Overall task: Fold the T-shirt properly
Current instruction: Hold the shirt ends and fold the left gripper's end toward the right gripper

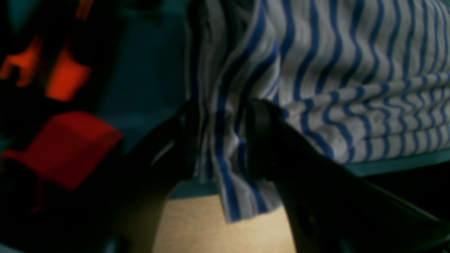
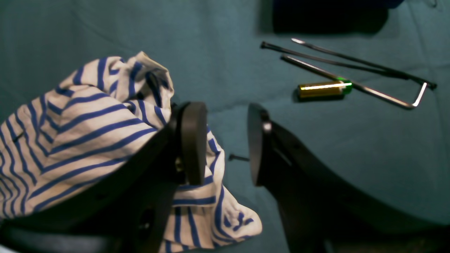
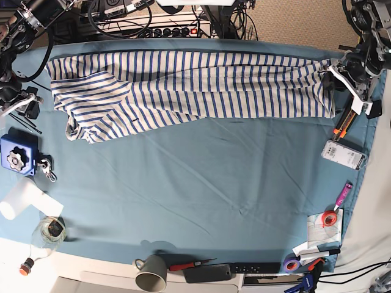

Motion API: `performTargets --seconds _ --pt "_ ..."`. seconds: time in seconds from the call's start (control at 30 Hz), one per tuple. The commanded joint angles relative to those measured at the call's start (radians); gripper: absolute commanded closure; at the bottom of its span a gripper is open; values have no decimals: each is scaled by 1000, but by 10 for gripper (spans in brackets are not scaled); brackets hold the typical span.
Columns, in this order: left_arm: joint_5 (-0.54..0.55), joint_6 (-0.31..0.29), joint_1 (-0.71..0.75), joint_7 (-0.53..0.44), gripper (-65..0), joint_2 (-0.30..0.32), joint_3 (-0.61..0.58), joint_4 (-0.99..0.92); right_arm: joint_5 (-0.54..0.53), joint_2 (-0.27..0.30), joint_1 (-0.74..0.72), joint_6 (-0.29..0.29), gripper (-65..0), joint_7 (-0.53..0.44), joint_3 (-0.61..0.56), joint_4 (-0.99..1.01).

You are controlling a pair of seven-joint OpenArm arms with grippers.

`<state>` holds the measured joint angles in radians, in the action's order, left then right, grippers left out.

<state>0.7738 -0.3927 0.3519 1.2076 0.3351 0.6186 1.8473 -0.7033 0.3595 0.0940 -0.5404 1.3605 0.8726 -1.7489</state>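
At 12 o'clock: T-shirt (image 3: 201, 88) limp, light, stretchy; pinch hem corners. Left gripper (image 1: 219, 140) clenched on fabric; right gripper (image 2: 226, 144) released, beside sleeve.

A wide surface (image 3: 201, 183) draped in a plain teal-blue cloth (image 3: 183, 201) fills most of the room seen from above, with a tangle of black cables (image 3: 153, 15) and a power strip (image 3: 177, 27) behind its far edge and beige carpeted floor (image 3: 293, 21) beyond, under even, bright light.
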Motion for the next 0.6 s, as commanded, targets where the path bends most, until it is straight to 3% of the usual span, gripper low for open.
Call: performTargets --seconds 0.0,0.17,0.57 --pt "36 -3 -18 -10 -232 16 6 -8 3 23 -8 1 -200 -23 6 -18" --pt "89 -21 -85 56 -232 17 6 -133 16 23 -9 4 -200 -26 6 -18" --pt "199 -51 -64 120 -225 15 6 -137 16 23 -9 6 -200 -34 6 -18"
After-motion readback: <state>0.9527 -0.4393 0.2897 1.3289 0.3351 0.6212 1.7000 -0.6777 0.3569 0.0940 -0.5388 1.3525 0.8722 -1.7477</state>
